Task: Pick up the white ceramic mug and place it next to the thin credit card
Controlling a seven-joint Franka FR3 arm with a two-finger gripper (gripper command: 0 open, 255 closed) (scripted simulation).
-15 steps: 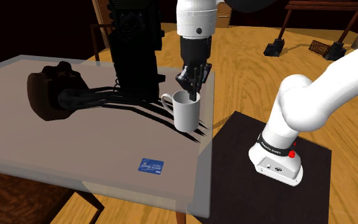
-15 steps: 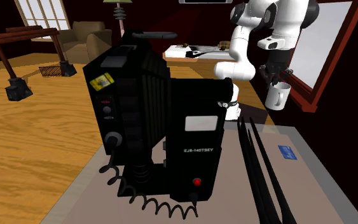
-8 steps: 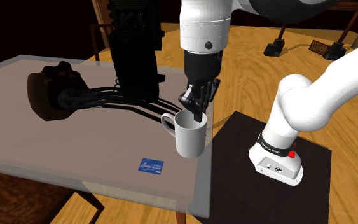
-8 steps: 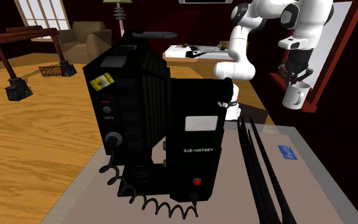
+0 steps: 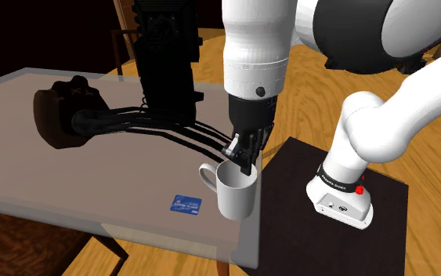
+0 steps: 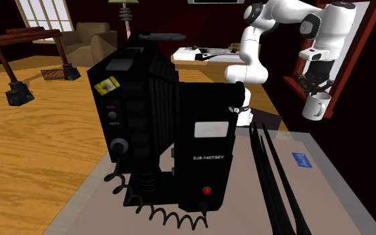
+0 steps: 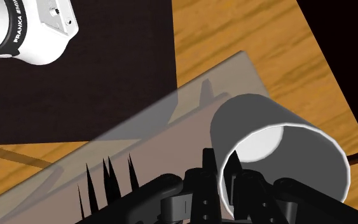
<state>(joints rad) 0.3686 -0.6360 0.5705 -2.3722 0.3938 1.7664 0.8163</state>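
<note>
Fingers of the black end effector [image 5: 240,162] clench the rim of the white handled mug [image 5: 238,197], one inside, so it hangs upright near the thin blue credit card [image 5: 186,205], over the edge of the grey bench [image 5: 23,161].

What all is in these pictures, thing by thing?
Flat grey table: one, grey, on wooden floor.
Thin blue card: one, blue, flat on the table.
White mug with a handle: one, white, held by its rim, right of the card in the shoulder view.
Tall boxy black machine with coiled cables: one, black, on the table.
Dark rounded object: one, black, beside the machine.
Black box stand: one, black, beside the table.
White robot arm: one, white, on the stand.
Black two-finger gripper: one, black, shut on the mug's rim.
</note>
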